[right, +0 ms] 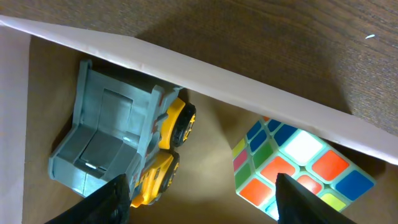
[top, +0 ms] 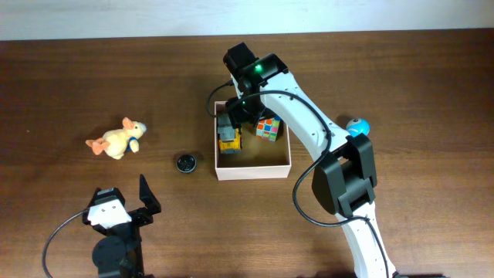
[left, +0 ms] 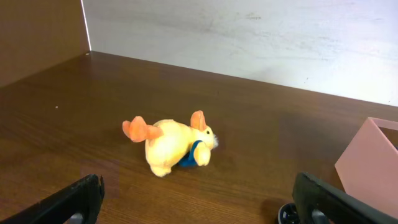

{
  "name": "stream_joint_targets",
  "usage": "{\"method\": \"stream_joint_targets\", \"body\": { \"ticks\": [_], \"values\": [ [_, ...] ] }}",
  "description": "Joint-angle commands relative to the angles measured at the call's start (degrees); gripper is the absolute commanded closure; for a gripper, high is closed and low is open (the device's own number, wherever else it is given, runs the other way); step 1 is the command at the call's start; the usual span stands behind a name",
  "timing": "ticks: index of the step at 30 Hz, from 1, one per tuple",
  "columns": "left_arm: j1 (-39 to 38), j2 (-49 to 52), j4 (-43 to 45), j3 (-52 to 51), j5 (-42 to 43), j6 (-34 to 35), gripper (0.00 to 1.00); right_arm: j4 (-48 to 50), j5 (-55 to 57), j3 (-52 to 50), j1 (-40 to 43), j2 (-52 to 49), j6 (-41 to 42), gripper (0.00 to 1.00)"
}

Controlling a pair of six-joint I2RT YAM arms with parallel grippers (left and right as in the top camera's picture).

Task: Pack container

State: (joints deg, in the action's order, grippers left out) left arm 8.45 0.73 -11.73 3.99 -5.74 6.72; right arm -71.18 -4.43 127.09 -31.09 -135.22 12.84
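Observation:
The container (top: 255, 169) is a square shallow box with white walls and a tan inside, at the table's middle. Inside lie a yellow and grey toy dump truck (top: 228, 134) and a colourful puzzle cube (top: 268, 127). My right gripper (top: 245, 114) hangs open and empty over the box's far side; its wrist view shows the truck (right: 118, 149), the cube (right: 298, 168) and the box wall (right: 249, 87) between open fingers (right: 202, 208). A yellow plush duck (top: 117, 140) lies at the left, also in the left wrist view (left: 171, 143). My left gripper (top: 133, 202) is open, empty, near the front edge.
A small black wheel-like disc (top: 185, 162) lies left of the box, by my left finger (left: 291, 213). A blue and white ball (top: 357, 126) sits right of the box, partly behind the right arm. The box corner shows in the left wrist view (left: 370, 165).

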Motion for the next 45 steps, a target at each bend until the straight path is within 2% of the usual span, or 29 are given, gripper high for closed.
{"method": "stream_joint_targets", "body": {
  "ticks": [1, 14, 17, 20, 32, 34, 37, 44, 45],
  "values": [
    [0.35, -0.07, 0.20, -0.46, 1.01, -0.11, 0.01, 0.50, -1.22, 1.33, -0.13, -0.17, -0.61, 0.31],
    [0.35, -0.07, 0.22, -0.46, 1.01, -0.11, 0.01, 3.54, -4.02, -0.55, -0.87, -0.55, -0.59, 0.32],
    [0.35, -0.07, 0.20, -0.46, 1.03, -0.11, 0.01, 3.52, -4.00, -0.55, -0.87, -0.98, -0.61, 0.33],
    [0.35, -0.07, 0.20, -0.46, 1.01, -0.11, 0.01, 3.52, -4.00, -0.55, -0.87, -1.84, -0.61, 0.39],
    [0.35, -0.07, 0.20, -0.46, 1.01, -0.11, 0.01, 3.54, -4.02, -0.55, 1.27, -2.84, -0.61, 0.41],
    [0.35, -0.07, 0.20, -0.46, 1.01, -0.11, 0.01, 3.50, -4.46, -0.55, 2.03, -2.84, -0.63, 0.50],
    [0.35, -0.07, 0.20, -0.46, 1.01, -0.11, 0.01, 3.54, -5.27, -0.50, 2.93, -2.73, -0.66, 0.56],
    [0.35, -0.07, 0.20, -0.46, 1.01, -0.11, 0.01, 3.63, -5.95, -0.42, 2.99, -2.73, -2.56, 0.57],
    [0.35, -0.07, 0.20, -0.46, 1.01, -0.11, 0.01, 3.76, -5.95, -0.42, 2.99, -2.73, -2.58, 0.60]
  ]
}}
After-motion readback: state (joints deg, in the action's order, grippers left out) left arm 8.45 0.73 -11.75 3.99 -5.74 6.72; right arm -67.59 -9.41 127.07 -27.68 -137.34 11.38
